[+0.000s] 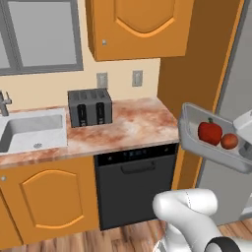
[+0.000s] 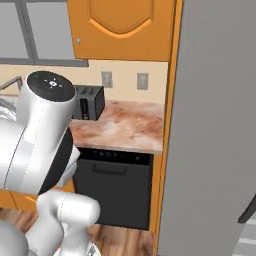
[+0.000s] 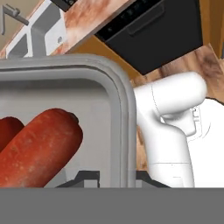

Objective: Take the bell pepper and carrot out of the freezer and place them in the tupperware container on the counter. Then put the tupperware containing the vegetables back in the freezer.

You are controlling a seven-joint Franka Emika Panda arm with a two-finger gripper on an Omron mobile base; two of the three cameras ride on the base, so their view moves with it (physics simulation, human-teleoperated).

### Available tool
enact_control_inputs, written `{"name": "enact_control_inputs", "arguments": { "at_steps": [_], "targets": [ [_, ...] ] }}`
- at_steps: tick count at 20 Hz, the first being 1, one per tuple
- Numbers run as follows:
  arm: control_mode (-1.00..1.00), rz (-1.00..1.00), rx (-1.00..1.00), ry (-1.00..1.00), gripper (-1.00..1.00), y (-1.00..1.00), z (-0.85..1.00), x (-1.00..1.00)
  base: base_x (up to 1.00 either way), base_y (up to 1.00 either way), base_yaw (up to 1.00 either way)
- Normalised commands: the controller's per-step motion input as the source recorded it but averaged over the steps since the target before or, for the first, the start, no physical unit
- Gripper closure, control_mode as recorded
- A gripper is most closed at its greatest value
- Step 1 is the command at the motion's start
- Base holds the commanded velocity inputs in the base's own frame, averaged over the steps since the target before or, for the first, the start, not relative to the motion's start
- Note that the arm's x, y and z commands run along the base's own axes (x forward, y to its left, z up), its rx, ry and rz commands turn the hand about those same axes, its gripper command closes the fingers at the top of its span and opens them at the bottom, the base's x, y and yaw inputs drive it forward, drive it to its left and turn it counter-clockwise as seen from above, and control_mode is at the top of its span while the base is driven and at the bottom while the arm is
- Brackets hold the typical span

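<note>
The grey tupperware container hangs tilted in the air, to the right of the counter and in front of the grey freezer. In it lie the red bell pepper with its green stem and the smaller orange-red carrot. In the hand view the carrot is close up, and the pepper is cut off at the left edge. My gripper is shut on the tupperware's rim, one fingertip on each side of it.
A black-and-grey toaster stands at the back of the counter, right of a sink. A black dishwasher front sits below. The freezer's dark handle shows at the lower right of the right base view. My white arm blocks the left of that view.
</note>
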Motion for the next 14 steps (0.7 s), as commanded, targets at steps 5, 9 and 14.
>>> {"name": "enact_control_inputs", "arguments": {
  "at_steps": [5, 9, 14],
  "targets": [
    [1.0, 0.0, 0.0, 0.0, 1.0, 0.0, 0.0, 0.0, 0.11, -1.0, -0.03],
    [1.0, 0.0, 0.0, 0.0, 1.0, 0.0, 0.0, 0.0, 0.37, -1.0, 0.0],
    [1.0, 0.0, 0.0, 0.0, 1.0, 0.0, 0.0, 0.0, 0.18, -0.99, 0.0]
  ]
}}
